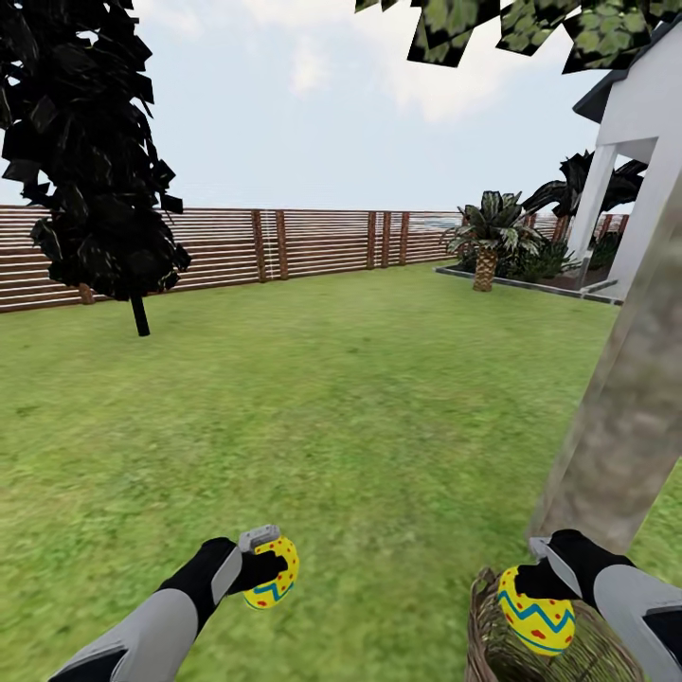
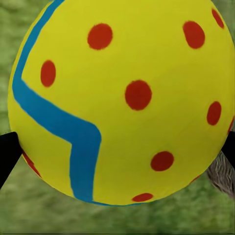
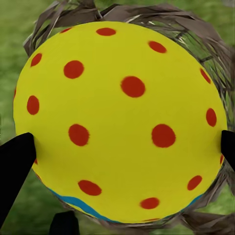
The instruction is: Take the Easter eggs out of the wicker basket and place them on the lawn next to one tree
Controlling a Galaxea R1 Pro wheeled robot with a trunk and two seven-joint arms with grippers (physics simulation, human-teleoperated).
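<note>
Each of my grippers holds a yellow Easter egg with red dots and a blue zigzag. The left gripper (image 1: 270,571) is shut on one egg (image 1: 275,574) above the lawn (image 1: 360,407), seen close up as an egg (image 2: 122,100) between dark fingertips. The right gripper (image 1: 532,592) is shut on a second egg (image 1: 536,613) held just above the wicker basket (image 1: 493,644) at the lower right. In the right wrist view that egg (image 3: 120,120) hides the basket's inside, with only the basket rim (image 3: 196,34) around it. The thick grey-brown tree (image 1: 620,417) stands right behind the basket.
A dark-leaved small tree (image 1: 90,170) stands far left by the slatted wooden fence (image 1: 284,242). A palm-like plant (image 1: 488,237) and the white house (image 1: 635,170) are at the far right. Open grass stretches ahead between them.
</note>
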